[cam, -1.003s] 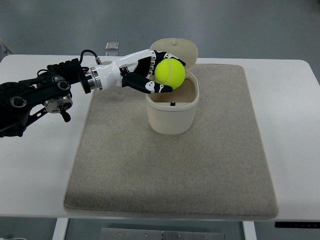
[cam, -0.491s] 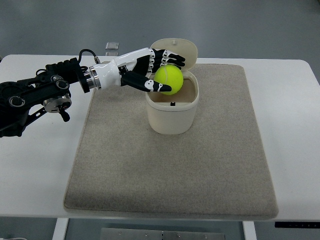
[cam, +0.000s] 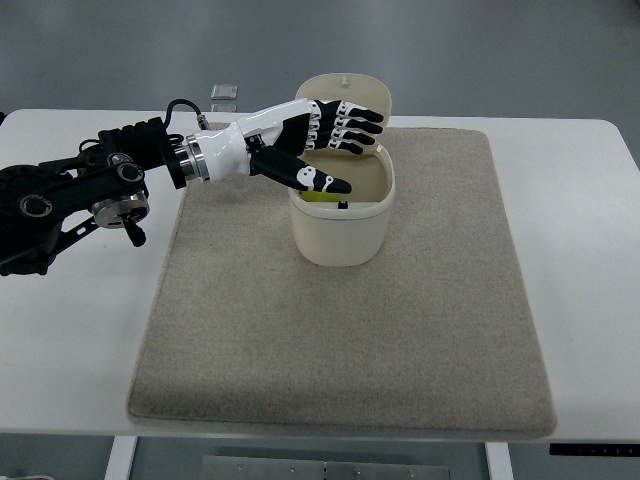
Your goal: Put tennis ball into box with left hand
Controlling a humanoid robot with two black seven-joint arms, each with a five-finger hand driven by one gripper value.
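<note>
A cream box (cam: 341, 237) with its hinged lid (cam: 350, 96) tipped back stands on the grey mat. The yellow-green tennis ball (cam: 322, 197) lies inside it; only a sliver shows under my thumb. My left hand (cam: 340, 150), black and white, hovers over the box's left rim with its fingers (cam: 352, 127) spread out straight and the thumb stretched across the opening. It holds nothing. The left arm (cam: 90, 190) reaches in from the picture's left edge.
The mat (cam: 340, 330) covers most of the white table (cam: 590, 240). A small grey object (cam: 224, 93) lies at the table's far edge behind the arm.
The hand opened and let the ball go. The ball dropped from between the fingers down into the box. The hand stayed over the rim.
</note>
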